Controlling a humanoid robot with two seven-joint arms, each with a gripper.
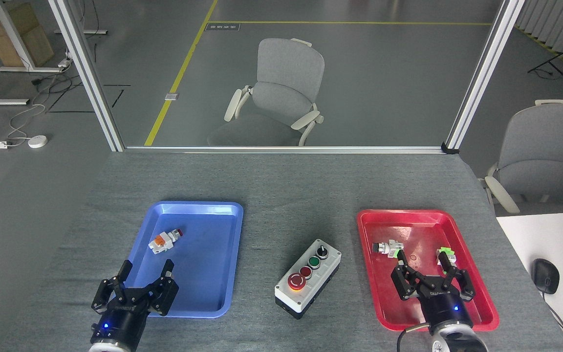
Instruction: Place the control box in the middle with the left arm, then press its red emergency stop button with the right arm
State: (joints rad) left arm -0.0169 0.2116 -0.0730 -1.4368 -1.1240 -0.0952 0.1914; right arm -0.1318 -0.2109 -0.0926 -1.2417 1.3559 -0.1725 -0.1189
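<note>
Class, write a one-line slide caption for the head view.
Control box between blue tray and red tray; both grippers open.

Control box (307, 277) — light-grey top, black base; controls black, green, red, red on yellow. Blue tray (223, 254) beside the black left gripper (145, 271); red tray (374, 274) under the black right gripper (427, 264).

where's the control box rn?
Head view: the control box sits on the grey table, lower centre, between the blue tray on its left and the red tray on its right; neither hand touches it.
</note>
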